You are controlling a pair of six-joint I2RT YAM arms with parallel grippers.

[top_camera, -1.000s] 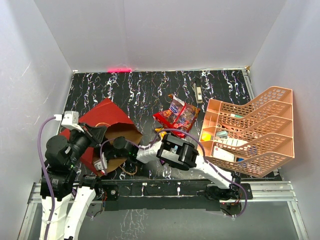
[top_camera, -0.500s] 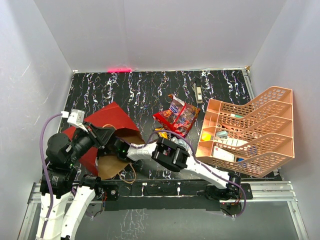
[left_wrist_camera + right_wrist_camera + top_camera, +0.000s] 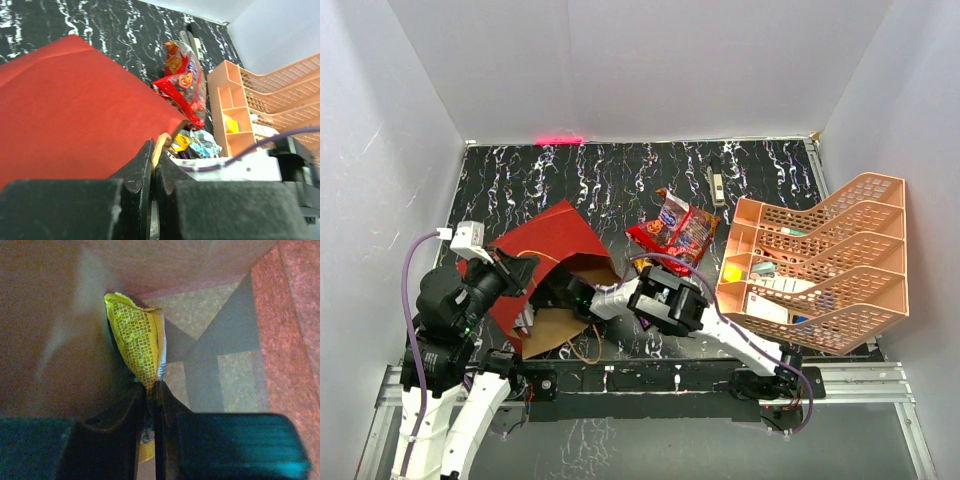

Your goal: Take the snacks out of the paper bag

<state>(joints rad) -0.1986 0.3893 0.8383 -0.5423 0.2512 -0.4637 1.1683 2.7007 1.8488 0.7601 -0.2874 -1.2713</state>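
Observation:
The red paper bag (image 3: pixel 550 235) lies on its side at the left, its brown mouth facing right. My left gripper (image 3: pixel 525 270) is shut on the bag's tan cord handle, holding the red side (image 3: pixel 75 110) up. My right gripper (image 3: pixel 560 290) reaches into the bag. In the right wrist view it (image 3: pixel 150 387) is shut on the end of a yellow packet (image 3: pixel 137 340) against the kraft wall (image 3: pixel 225 330). A red chip bag (image 3: pixel 675 228) (image 3: pixel 182 82) and small wrappers (image 3: pixel 642 263) (image 3: pixel 197 142) lie on the table outside the bag.
A peach lattice tiered tray (image 3: pixel 820 260) (image 3: pixel 235 95) with boxes in it stands at the right. A slim black-and-cream tool (image 3: pixel 716 182) lies near the back. White walls close in the black marbled table on three sides.
My right gripper has closed on the yellow packet inside the bag. The left gripper has stayed almost still, and the bag has shifted a little to the right.

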